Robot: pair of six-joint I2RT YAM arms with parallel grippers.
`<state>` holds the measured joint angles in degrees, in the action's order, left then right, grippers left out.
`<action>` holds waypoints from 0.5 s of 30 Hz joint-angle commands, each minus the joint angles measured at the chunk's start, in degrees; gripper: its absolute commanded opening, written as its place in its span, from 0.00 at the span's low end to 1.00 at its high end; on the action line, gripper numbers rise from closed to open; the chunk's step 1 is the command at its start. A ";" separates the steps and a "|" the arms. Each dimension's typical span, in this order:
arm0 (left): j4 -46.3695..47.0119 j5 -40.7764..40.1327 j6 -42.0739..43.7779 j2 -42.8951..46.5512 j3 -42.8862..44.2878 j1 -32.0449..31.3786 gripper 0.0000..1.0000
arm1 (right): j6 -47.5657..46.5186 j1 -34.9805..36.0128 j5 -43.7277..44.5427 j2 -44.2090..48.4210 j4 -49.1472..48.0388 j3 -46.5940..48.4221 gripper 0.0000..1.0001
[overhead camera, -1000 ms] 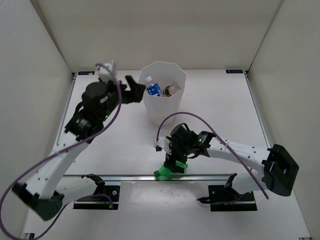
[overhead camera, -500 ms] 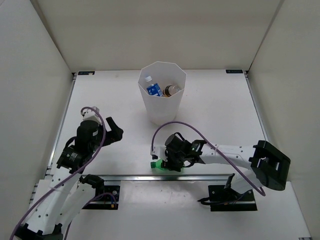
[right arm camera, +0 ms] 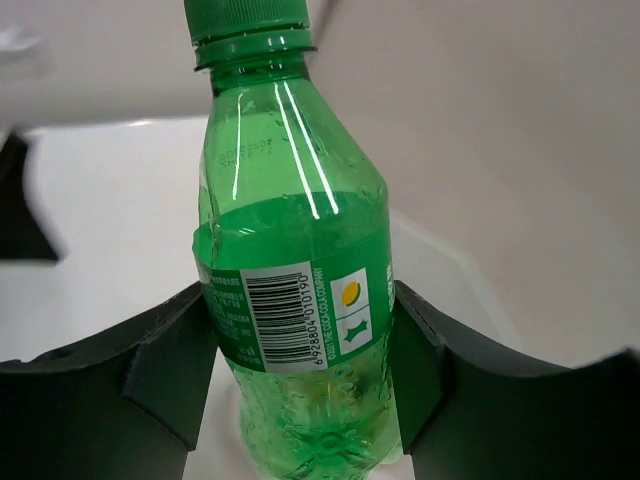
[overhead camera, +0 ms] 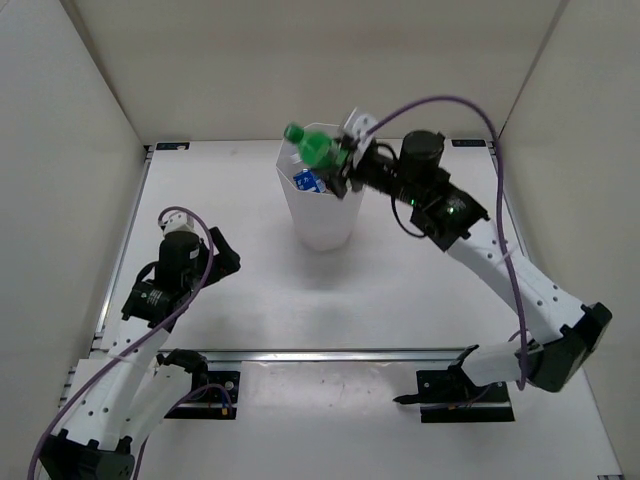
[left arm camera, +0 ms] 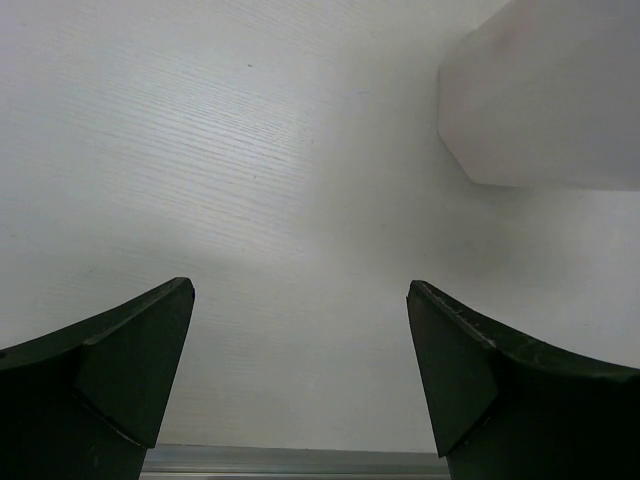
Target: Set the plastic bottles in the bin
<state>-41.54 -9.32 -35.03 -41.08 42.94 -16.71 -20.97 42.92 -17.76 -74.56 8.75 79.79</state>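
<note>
Right hand [right arm camera: 300,380] clamped on green bottle [overhead camera: 315,147] above bin [overhead camera: 325,225], left hand [left arm camera: 300,370] spread apart, blue-labelled bottle [overhead camera: 306,181] apparently inside.

One white bin [overhead camera: 322,215]; two bottles in sight, a green bottle [overhead camera: 316,148] and a blue-labelled bottle [overhead camera: 306,181]; two arms [overhead camera: 110,385] [overhead camera: 490,255].

Under the barcode [right arm camera: 270,318] on the green bottle [right arm camera: 290,190], digits 6928804010190.

right fingers [overhead camera: 341,165] clamp green bottle [overhead camera: 315,148] | over bin [overhead camera: 325,225] | blue-label bottle [overhead camera: 307,180] inside
</note>
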 commanded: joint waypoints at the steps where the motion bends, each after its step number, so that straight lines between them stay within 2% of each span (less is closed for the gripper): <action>1: 1.20 -1.39 -0.31 -0.40 1.09 0.63 0.99 | 1.98 -4.33 -0.19 -8.72 -1.74 11.14 0.36; 4: 1.20 -1.75 -0.31 -1.37 2.15 1.07 0.99 | 0.93 -7.05 1.92 -13.84 -2.24 14.78 0.38; 8: 0.50 -1.92 0.31 -3.39 2.67 2.20 0.99 | 1.10 -7.76 5.62 -19.64 0.73 18.99 0.48; 9: 0.67 -1.84 0.48 -3.74 2.50 2.29 0.99 | 2.15 -8.19 4.41 -19.65 0.48 19.00 0.53; 10: 1.71 -0.62 1.01 -3.66 1.89 2.56 0.99 | 2.60 -8.81 3.36 -19.65 -1.96 17.26 0.68; 11: 2.42 -0.17 0.66 -3.66 1.45 2.21 0.98 | 3.21 -9.08 1.52 -18.52 -3.64 14.89 0.99; 13: 4.10 0.88 0.22 -3.66 0.57 2.03 0.99 | 2.43 -8.47 0.27 -17.55 -6.64 13.73 1.00; 15: 4.54 1.49 0.22 -4.79 1.00 2.38 0.98 | 2.52 -6.80 5.08 -17.02 -6.39 15.73 0.99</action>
<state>-39.62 -9.54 -34.85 -45.32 43.22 -14.74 -19.16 34.79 -15.11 -96.01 8.27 92.47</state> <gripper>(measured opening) 0.985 0.992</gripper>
